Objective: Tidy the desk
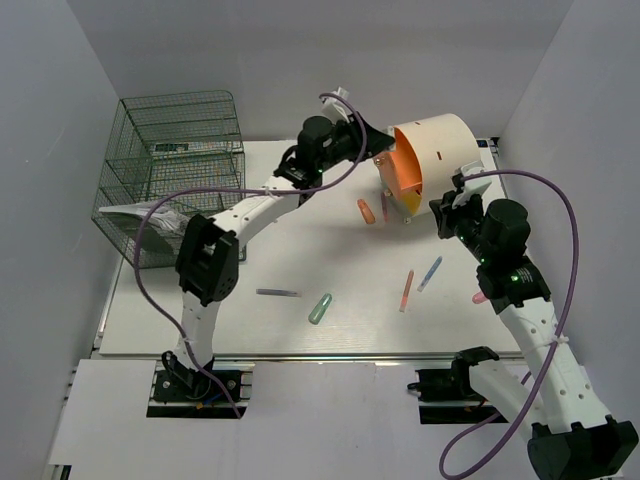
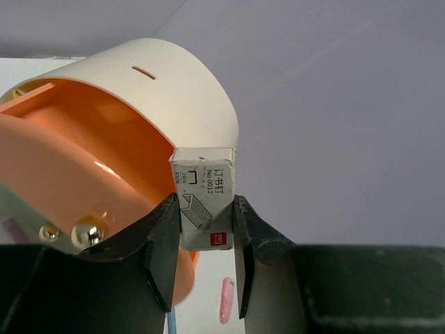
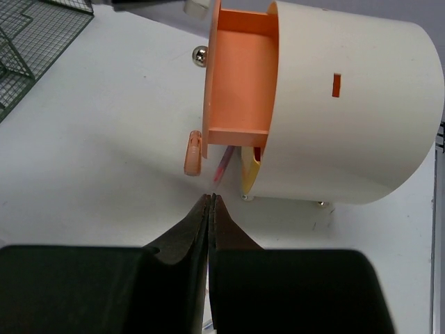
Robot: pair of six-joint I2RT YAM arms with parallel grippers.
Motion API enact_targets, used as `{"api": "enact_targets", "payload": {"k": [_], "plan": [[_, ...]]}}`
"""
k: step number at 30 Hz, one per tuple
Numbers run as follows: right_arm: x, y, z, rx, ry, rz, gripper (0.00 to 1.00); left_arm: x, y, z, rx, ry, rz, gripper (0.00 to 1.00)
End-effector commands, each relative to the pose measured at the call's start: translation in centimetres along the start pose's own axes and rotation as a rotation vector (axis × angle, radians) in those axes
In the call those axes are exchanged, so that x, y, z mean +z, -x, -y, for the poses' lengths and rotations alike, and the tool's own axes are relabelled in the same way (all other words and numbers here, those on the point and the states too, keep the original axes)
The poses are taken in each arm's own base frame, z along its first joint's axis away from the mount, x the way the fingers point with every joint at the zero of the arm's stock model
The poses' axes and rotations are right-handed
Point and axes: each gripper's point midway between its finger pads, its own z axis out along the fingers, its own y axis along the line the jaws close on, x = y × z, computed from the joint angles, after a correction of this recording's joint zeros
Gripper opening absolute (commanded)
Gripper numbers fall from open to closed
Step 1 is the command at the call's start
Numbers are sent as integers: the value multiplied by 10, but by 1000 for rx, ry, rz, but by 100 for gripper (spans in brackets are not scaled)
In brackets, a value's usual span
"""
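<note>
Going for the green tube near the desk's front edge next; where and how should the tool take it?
I'd take the green tube at its middle, across its narrow width, coming straight down from above. It lies flat on the desk, slanted, with bare surface on both long sides, so a grip set crosswise to its length should fit.

Rack (image 1: 175,170) back-left on desk (image 1: 250,325); cylinder (image 1: 440,150) back-right; pens (image 1: 429,273) scattered nearer.

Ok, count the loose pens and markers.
7: orange marker, thin pen by cylinder; dark pen, green marker centre; red pen, blue pen right; pink one half-hidden by right arm; maybe more.
</note>
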Motion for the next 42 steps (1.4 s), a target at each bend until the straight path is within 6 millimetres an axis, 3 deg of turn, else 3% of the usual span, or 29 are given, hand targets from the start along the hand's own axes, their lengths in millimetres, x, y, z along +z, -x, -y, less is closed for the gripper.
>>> {"api": "enact_targets", "payload": {"k": [1,2,6,12,15,23,28,33,37,42], "plan": [[-1,13,5,0,-26,62,0,15,27,50,77,-125,115,0],[-1,13,6,-1,-26,65,0,17,34,56,109,-142,140,0],[0,12,4,0,-15,65,0,33,29,54,192,-133,145,2],[1,9,2,-2,-1,59,0,44,15,27,228,-44,116,11],[0,9,1,-3,5,61,0,44,14,16,257,2,113,21],[0,10,1,0,5,66,0,50,11,-4,311,80,90,31],[-1,10,1,2,8,65,0,51,10,-5,308,83,84,45],[0,9,0,2,16,62,0,53,9,-5,309,84,79,48],[0,8,-1,3,21,60,0,54,9,5,312,65,85,57],[1,7,-5,-2,49,57,0,52,25,25,313,30,118,63]]}}
